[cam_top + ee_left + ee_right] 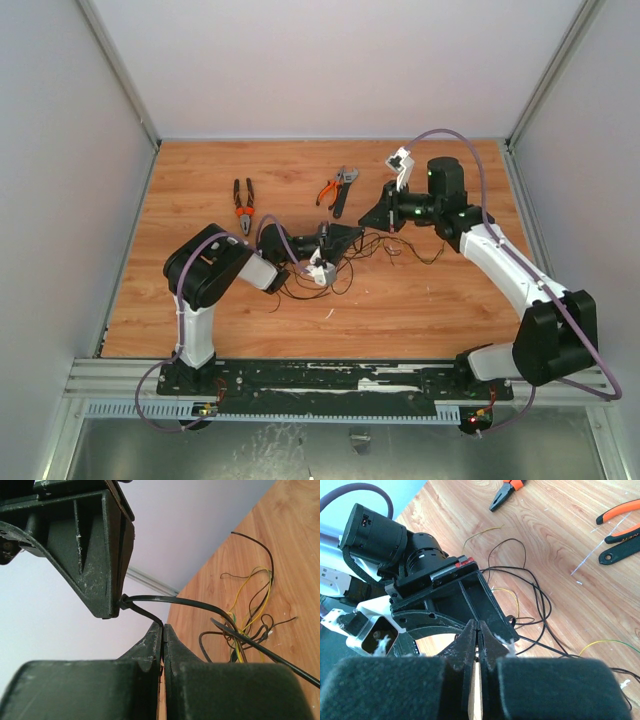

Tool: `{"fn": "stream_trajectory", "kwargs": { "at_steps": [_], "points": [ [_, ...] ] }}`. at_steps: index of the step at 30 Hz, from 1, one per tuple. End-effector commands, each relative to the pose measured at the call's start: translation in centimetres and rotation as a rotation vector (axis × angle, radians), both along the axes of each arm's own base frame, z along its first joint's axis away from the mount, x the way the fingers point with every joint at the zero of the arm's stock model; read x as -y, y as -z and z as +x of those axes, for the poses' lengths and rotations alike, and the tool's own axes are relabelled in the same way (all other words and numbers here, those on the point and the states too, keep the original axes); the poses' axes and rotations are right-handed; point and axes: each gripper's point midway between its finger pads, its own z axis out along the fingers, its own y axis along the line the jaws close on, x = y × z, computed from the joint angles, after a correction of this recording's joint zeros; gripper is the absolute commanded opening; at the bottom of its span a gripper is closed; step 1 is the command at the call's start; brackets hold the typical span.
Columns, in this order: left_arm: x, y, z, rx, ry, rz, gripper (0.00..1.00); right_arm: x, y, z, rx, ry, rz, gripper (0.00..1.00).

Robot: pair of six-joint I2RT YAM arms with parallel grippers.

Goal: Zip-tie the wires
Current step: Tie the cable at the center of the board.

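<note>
Pinching the zip tie (200,603) tight in the shut left pincer (163,630), up off the surface (295,540). Cannot tell if looped round the wires (235,652), spread loose down there. Gripping it in the shut right pincer (478,630) too. Might slip out if tugged hard.

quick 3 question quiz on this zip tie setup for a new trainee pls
1. True or false: the left hand is shut on the zip tie.
2. Where do the wires lie? a) loose on the table between the two arms; b) hanging off the near edge; c) bundled on top of one arm.
3. Fill in: one pliers lies alone at the left; the second orange-handled pair lies beside a black ____.

Key: 1 true; 2 a; 3 wrench.
</note>
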Motion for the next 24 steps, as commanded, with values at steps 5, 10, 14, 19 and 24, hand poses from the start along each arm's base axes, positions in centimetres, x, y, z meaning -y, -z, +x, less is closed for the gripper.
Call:
{"fn": "stream_trajectory", "kwargs": {
  "at_steps": [5, 10, 14, 19, 24],
  "points": [
    [0.1, 0.3, -1.9, 0.046, 0.028, -0.022, 0.0, -0.8, -6.2, 2.6, 0.171, 0.039, 0.091, 0.0],
    [0.1, 0.2, -2.3, 0.04, 0.026, -0.028, 0.0, -0.9, -6.9, 3.0, 0.188, 0.041, 0.095, 0.0],
    [0.1, 0.1, -2.4, 0.034, 0.027, -0.031, 0.0, -1.0, -7.0, 2.9, 0.189, 0.034, 0.1, 0.0],
    [0.0, 0.1, -2.6, 0.016, 0.03, -0.038, 0.0, -1.1, -7.7, 3.0, 0.202, 0.035, 0.115, 0.0],
    [0.0, -0.1, -2.8, 0.003, 0.031, -0.048, 0.0, -1.4, -7.4, 2.7, 0.191, 0.022, 0.117, 0.0]
  ]
}}
